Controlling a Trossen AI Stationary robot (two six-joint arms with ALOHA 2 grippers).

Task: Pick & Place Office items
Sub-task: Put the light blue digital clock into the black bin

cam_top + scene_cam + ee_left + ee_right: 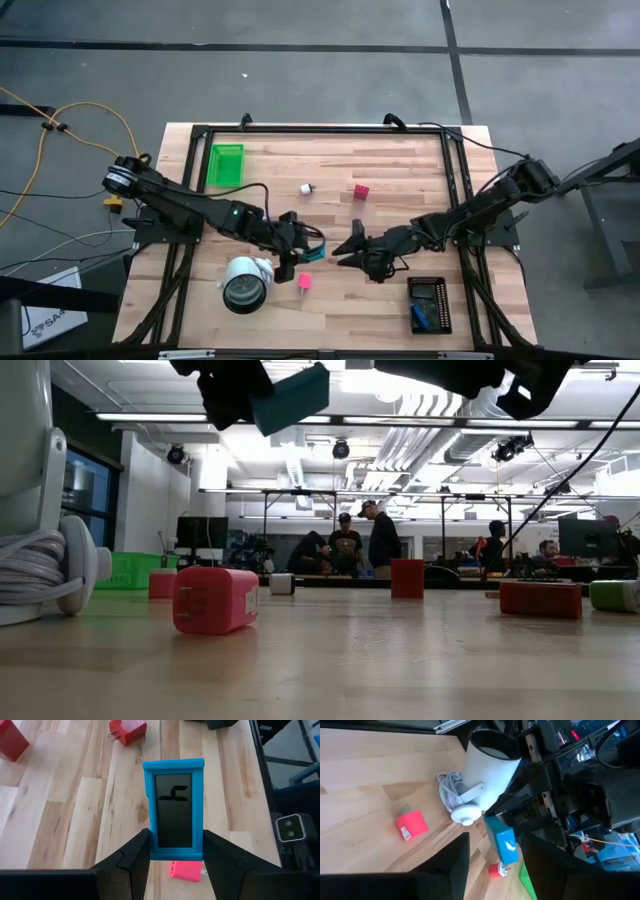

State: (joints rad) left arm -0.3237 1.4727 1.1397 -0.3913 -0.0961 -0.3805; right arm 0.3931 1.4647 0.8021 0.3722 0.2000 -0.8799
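A wooden tabletop [400, 180] seen from above, both dark arms reaching toward its middle. At about ten o'clock a bright green tray [224, 165] lies near the far left corner; nothing can be made out inside it. At about five o'clock a black tray [430, 304] near the front right holds a few small pieces, at least one blue, too small to tell apart.

At about seven o'clock a big white round appliance [245, 283] with a coiled white cord stands upright just in front of the left arm. A pink charger block [303, 283] lies just beside it. Toward twelve o'clock sit a small white bit [306, 188] and a red block [360, 191], well apart from the arms.

The left gripper [308, 249] holds a blue rectangular device [174, 810] with a dark screen above the tabletop, its fingers [131, 857] clamped on its long sides, its long axis running straight out from the fingers. The right gripper [350, 249] faces it closely, fingers parted, holding nothing.
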